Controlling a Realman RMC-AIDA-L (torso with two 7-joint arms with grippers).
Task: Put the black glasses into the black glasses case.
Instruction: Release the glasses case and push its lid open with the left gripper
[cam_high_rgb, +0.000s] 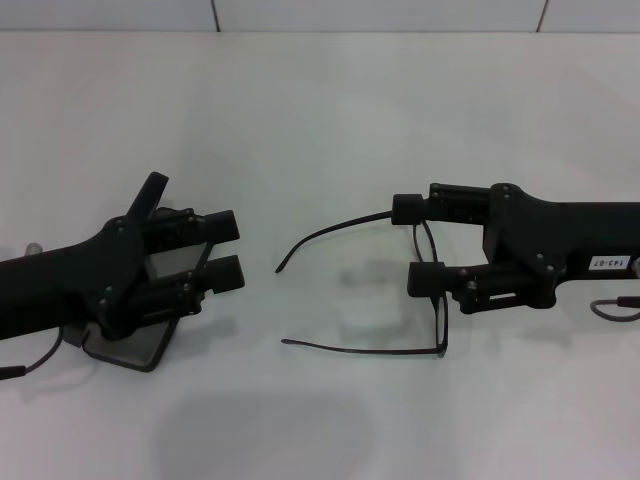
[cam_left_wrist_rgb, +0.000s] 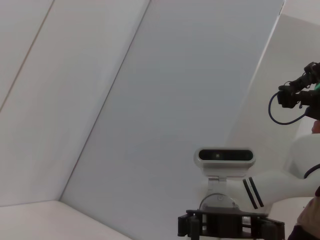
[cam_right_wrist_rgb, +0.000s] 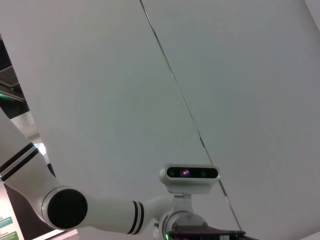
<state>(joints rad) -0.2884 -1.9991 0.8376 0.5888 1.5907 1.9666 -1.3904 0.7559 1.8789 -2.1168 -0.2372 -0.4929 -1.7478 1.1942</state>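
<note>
Step in hand: judged to be the pickup of the black glasses (cam_high_rgb: 400, 285), ahead of carrying them to the case.
Black glasses: unfolded on the white table (cam_high_rgb: 320, 110), front frame toward the robot's right, both temple arms pointing toward the left arm.
Right gripper (cam_high_rgb: 425, 245): well above the table and the front frame, its two fingers spread; nothing is pinched yet.
Left gripper (cam_high_rgb: 228, 250): fingers apart and holding nothing, hovering over the black glasses case (cam_high_rgb: 135, 345).
Black glasses case: lying open on the robot's left, grey lining showing, mostly hidden under the left arm; well apart from the glasses.
Doing it well: the right fingers should close squarely on the frame near the bridge, not on a lens or a thin temple, so the glasses lift level. The left arm probably needs to clear the case opening first.
Writing: a small white label on the right arm (cam_high_rgb: 608, 262) carries characters, too small to read with certainty.
Wrist views: both show walls, the robot's head camera and parts of its white arms.
</note>
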